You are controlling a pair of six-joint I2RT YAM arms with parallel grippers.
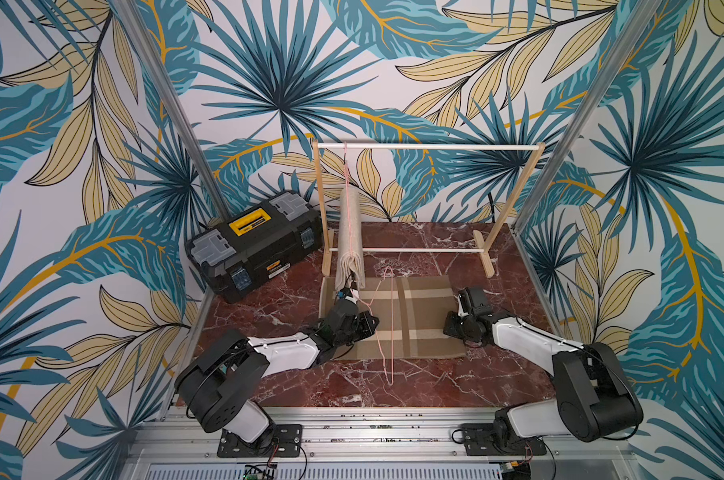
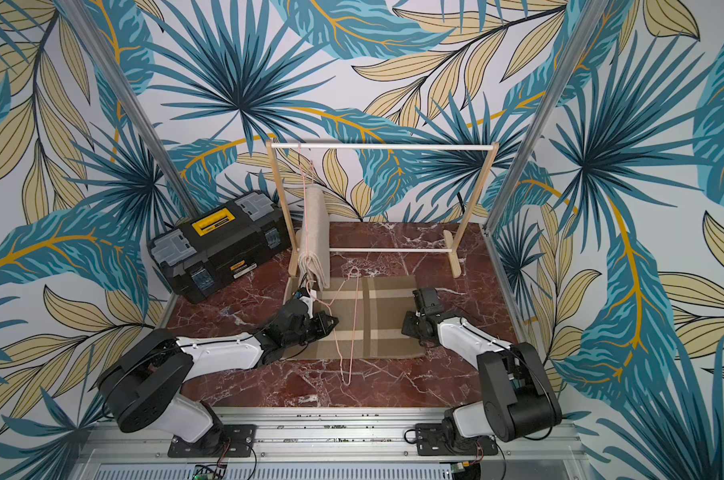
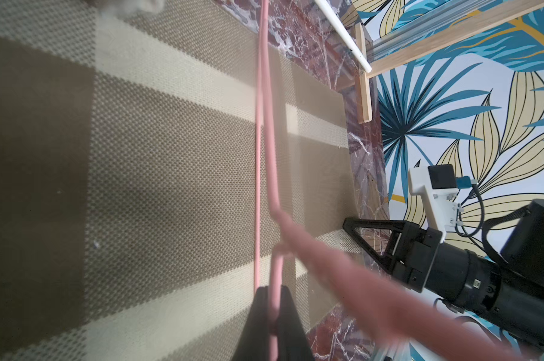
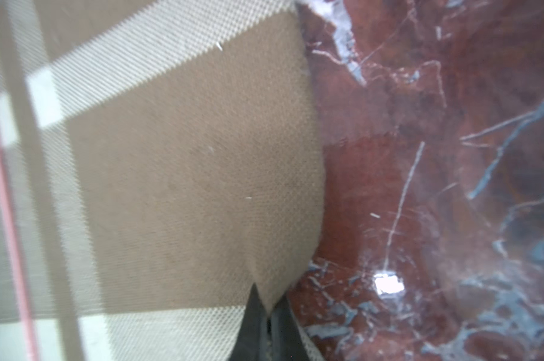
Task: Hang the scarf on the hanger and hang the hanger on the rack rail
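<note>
Pinching down at the 3 o'clock edge of the plaid scarf, the right gripper has its jaws pressed together on a puckered fold of cloth. The scarf lies flat mid-table on the red marble table. At its 9 o'clock side, the left gripper is clamped tight on the pink wire hanger, which runs from 6 to 12 o'clock across the fabric. Further back toward 12 stands the wooden rack, with a beige cloth hanging at its 9 o'clock end. A black toolbox sits at 10 o'clock.
</note>
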